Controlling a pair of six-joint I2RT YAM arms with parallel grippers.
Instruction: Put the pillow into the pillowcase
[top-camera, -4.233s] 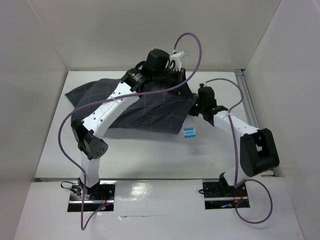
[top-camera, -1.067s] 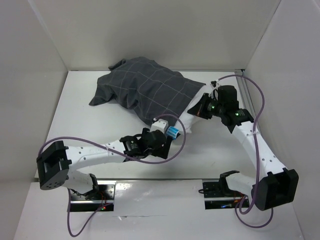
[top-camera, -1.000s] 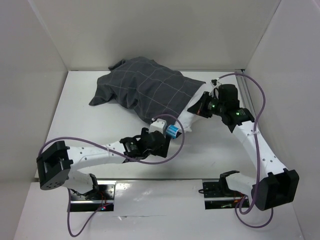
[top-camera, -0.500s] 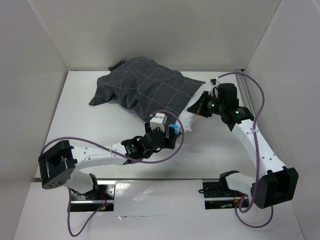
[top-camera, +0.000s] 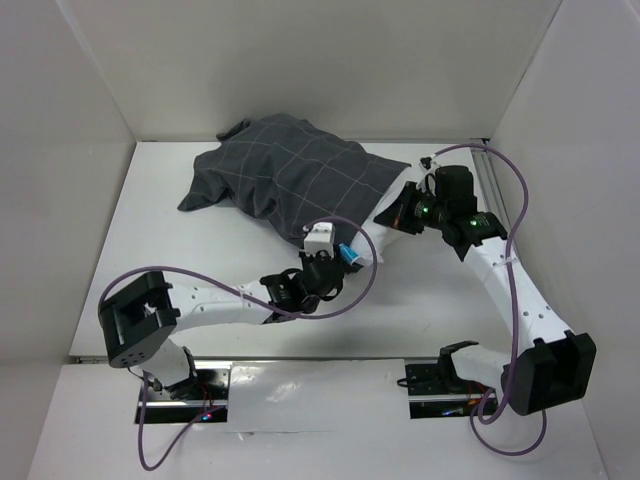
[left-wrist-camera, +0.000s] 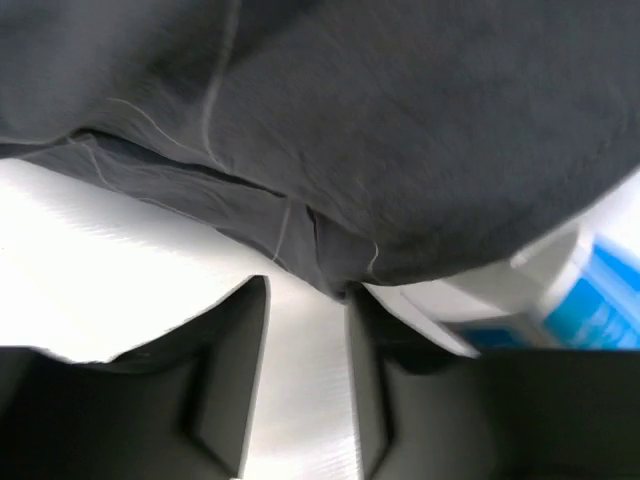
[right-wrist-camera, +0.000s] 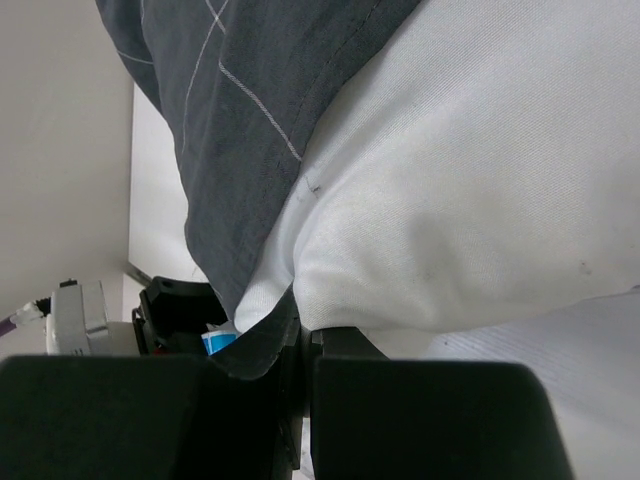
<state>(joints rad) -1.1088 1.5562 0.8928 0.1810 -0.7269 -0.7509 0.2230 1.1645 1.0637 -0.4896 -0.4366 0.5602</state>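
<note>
Pinching pillow end at far right, my right gripper (right-wrist-camera: 300, 340) clamped | my left gripper (left-wrist-camera: 305, 300) half-spread at near hem | pillow (right-wrist-camera: 450, 200) mostly inside, white end poking out right | soft, limp, light: I'd take hem edges.

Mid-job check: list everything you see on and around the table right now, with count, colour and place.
pillowcase: one, dark grey with a thin light grid, far middle of the table, bulging.
pillow: one, white, mostly inside the pillowcase, one end sticking out at its right opening.
tag: one, white and blue, on the pillow's exposed edge by the pillowcase's near corner.
table: one, white, under everything.
walls: three, white, at left, far and right.
left pincer: one, black, open, at the pillowcase's near corner beside the tag.
right pincer: one, black, shut on the pillow, beside the pillowcase hem.
</note>
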